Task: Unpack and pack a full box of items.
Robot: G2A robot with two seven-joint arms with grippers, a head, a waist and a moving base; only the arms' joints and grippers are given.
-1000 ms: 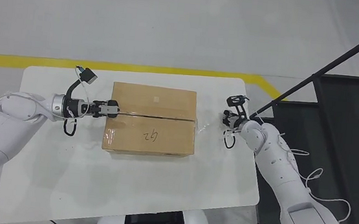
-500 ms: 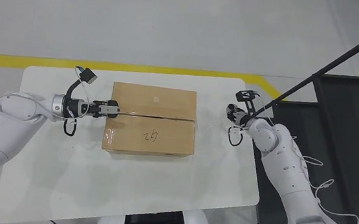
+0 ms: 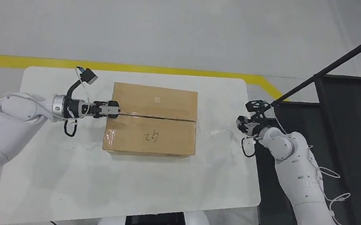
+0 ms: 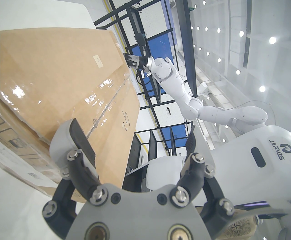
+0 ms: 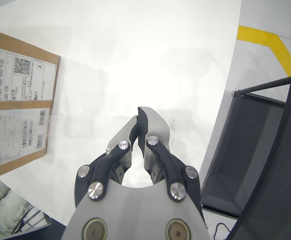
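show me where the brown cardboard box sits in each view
Top view: brown cardboard box near the centre.
Left wrist view: its taped top, beside the open left gripper.
Right wrist view: its labelled end, apart from the shut right gripper.
Shared landmark: black metal rack.

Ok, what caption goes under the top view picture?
Cardboard box on white table, left pincer at one end, right pincer apart beyond the other.

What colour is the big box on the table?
The box is brown cardboard with shiny clear tape along the middle. Top view shows it best.
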